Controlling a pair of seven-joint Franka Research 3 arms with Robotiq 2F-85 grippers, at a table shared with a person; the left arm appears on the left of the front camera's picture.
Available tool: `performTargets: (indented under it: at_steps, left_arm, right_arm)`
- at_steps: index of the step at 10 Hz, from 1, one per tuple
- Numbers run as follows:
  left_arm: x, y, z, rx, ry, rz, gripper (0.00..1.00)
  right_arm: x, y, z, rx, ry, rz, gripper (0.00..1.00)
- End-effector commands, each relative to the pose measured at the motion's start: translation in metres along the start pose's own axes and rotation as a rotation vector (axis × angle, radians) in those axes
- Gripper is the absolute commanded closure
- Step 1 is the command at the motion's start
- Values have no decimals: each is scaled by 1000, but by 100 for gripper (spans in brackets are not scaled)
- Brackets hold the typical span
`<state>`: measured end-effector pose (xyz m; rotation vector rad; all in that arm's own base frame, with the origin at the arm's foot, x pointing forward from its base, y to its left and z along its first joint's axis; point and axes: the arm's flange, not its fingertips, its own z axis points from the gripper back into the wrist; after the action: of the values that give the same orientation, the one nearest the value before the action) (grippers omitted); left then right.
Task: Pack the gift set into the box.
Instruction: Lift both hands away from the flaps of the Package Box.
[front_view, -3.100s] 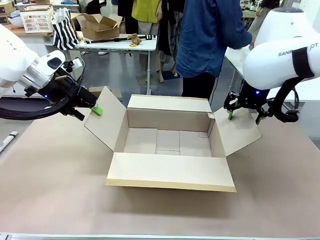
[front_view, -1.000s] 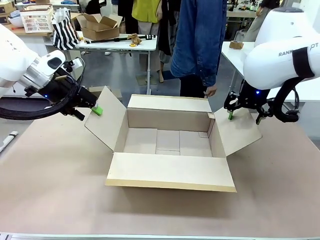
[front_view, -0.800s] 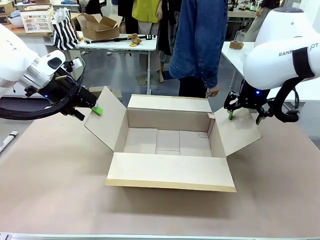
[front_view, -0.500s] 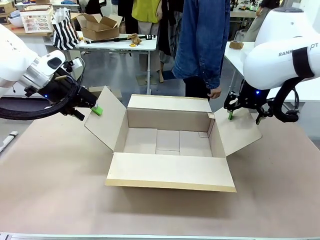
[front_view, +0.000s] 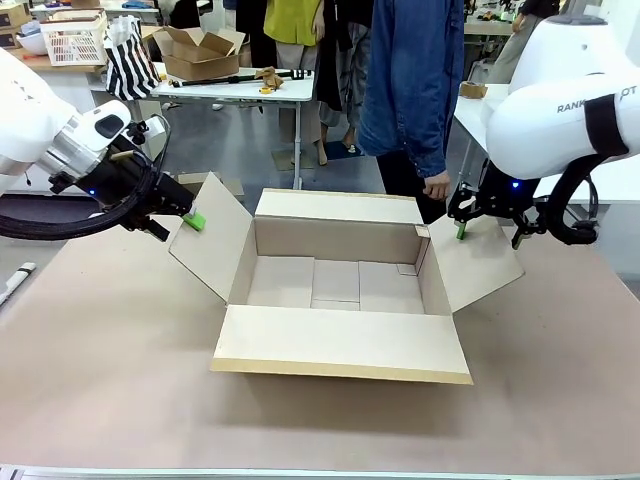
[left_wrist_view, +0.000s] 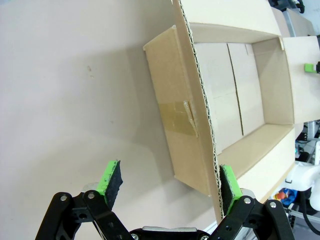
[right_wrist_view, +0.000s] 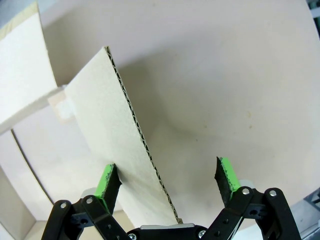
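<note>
The box (front_view: 340, 285), a brown cardboard carton, stands empty in the middle of the table with all four flaps spread open. My left gripper (front_view: 176, 224) is open at the outer edge of its left flap (front_view: 212, 240). In the left wrist view that flap's corrugated edge (left_wrist_view: 202, 95) runs between the fingers of the left gripper (left_wrist_view: 169, 185), close to the right pad. My right gripper (front_view: 490, 233) is open over the right flap (front_view: 480, 262); in the right wrist view the flap's edge (right_wrist_view: 135, 135) passes between the fingers of the right gripper (right_wrist_view: 167, 181). The gift set is out of view.
A person in a blue denim shirt (front_view: 415, 70) stands at the far side, one hand (front_view: 436, 187) hanging near the box's back right corner. Behind are tables with a small cardboard box (front_view: 200, 52), a striped bag (front_view: 131, 62) and a white lattice crate (front_view: 75, 40).
The person has stayed in about the same place at the far side of the table. Both arms and the box have stayed still.
</note>
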<state>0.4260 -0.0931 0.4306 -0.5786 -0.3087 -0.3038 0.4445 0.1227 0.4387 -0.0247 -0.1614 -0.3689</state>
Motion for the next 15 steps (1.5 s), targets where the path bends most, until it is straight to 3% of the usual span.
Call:
performTargets:
  at_steps: [1,15]
  left_arm:
    - [1,-2,3,16,8,8,0]
    - [1,-2,3,16,8,8,0]
  right_arm:
    - [2,-1,4,-16,-8,-3,0]
    - [2,-1,4,-16,-8,-3,0]
